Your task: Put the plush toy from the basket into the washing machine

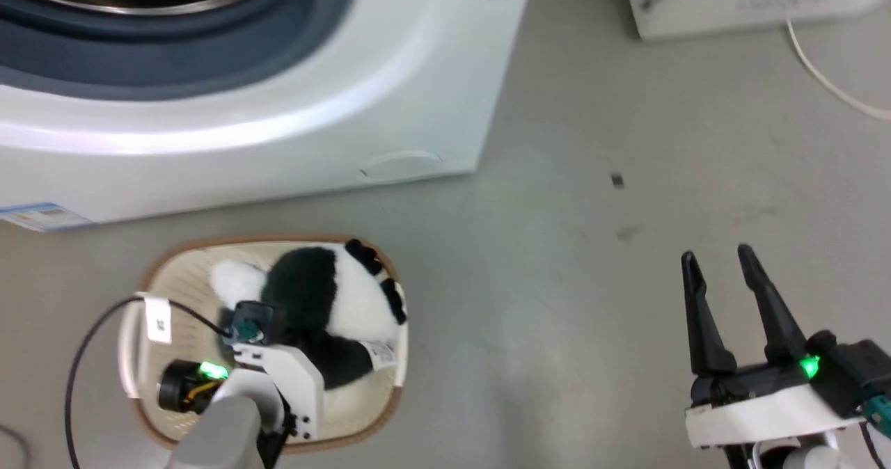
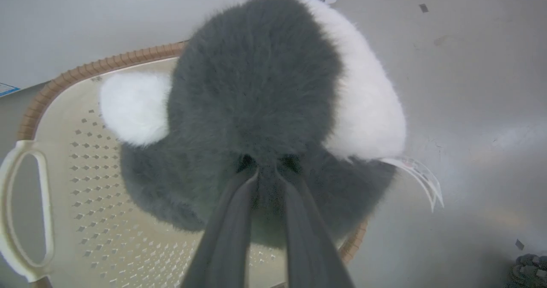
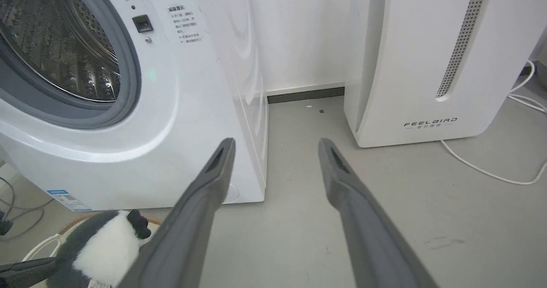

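We pinch the plush toy (image 2: 256,78) in our left hand (image 2: 267,172) at the basket (image 2: 64,164); the washing machine (image 1: 278,128) stands just beyond it, and our right hand (image 1: 717,255) gapes wide, empty.

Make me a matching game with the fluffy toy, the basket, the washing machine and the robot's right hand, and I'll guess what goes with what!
Things:
1. plush toy
2. basket
3. washing machine
4. right gripper

Where or how:
A. open, holding nothing, above the floor
B. its round opening shows a shiny steel drum
C. cream-white with little holes and a brown rim
D. black and white, pinched by the left gripper

Pairs: 1-D, 2-C, 3-B, 4-A.
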You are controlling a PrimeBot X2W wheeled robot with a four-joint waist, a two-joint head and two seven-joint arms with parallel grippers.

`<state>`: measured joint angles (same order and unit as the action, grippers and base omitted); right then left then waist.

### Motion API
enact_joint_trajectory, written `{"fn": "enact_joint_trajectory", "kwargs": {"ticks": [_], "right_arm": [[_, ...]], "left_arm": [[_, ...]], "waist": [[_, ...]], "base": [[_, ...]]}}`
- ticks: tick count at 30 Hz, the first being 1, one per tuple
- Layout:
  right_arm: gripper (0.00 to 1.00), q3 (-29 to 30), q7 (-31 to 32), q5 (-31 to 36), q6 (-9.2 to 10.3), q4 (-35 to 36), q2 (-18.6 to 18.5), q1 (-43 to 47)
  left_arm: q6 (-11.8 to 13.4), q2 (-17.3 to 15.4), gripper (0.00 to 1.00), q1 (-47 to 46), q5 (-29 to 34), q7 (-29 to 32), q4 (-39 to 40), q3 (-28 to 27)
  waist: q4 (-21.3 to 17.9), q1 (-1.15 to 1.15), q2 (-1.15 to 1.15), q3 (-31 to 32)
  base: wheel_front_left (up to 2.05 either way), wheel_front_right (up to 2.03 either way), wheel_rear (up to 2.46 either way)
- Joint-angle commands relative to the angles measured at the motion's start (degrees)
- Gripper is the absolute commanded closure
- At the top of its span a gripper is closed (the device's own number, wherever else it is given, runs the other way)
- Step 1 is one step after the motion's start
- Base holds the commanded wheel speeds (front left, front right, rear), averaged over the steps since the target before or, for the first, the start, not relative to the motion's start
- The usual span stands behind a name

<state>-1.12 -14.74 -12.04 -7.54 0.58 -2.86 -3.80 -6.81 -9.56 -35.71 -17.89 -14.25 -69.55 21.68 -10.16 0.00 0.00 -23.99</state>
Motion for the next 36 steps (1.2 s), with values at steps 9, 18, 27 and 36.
{"fn": "enact_joint_trajectory", "kwargs": {"ticks": [9, 18, 27, 36], "right_arm": [[0.0, 0.7, -0.3, 1.6, 0.05, 0.7, 0.0, 3.4], [0.0, 0.2, -0.3, 2.0, 0.05, 1.0, 0.0, 4.8], [0.0, -0.9, -0.3, 1.1, 0.05, 3.2, 0.0, 3.2], [0.0, -1.3, -0.3, -0.2, 0.05, 6.4, 0.0, -0.1]], "left_arm": [[0.8, 0.4, 1.0, 11.4, -1.3, -0.7, 19.3, -4.8], [2.8, -0.5, 1.0, 18.6, 1.7, -0.7, 39.7, -11.5], [2.2, -3.0, 1.0, 17.8, 5.8, -0.7, 57.6, -17.6], [1.4, -8.7, 1.0, 5.9, 5.9, 0.2, 61.4, -21.8]], "waist": [[6.5, 0.0, 0.0, 10.0], [6.5, 0.0, 0.0, 12.3], [3.4, 0.0, 0.0, 7.9], [-0.4, 0.0, 0.0, -2.2]], "base": [[0.0, 0.0, 0.0], [0.0, 0.0, 0.0], [0.0, 0.0, 0.0], [0.0, 0.0, 0.0]]}}
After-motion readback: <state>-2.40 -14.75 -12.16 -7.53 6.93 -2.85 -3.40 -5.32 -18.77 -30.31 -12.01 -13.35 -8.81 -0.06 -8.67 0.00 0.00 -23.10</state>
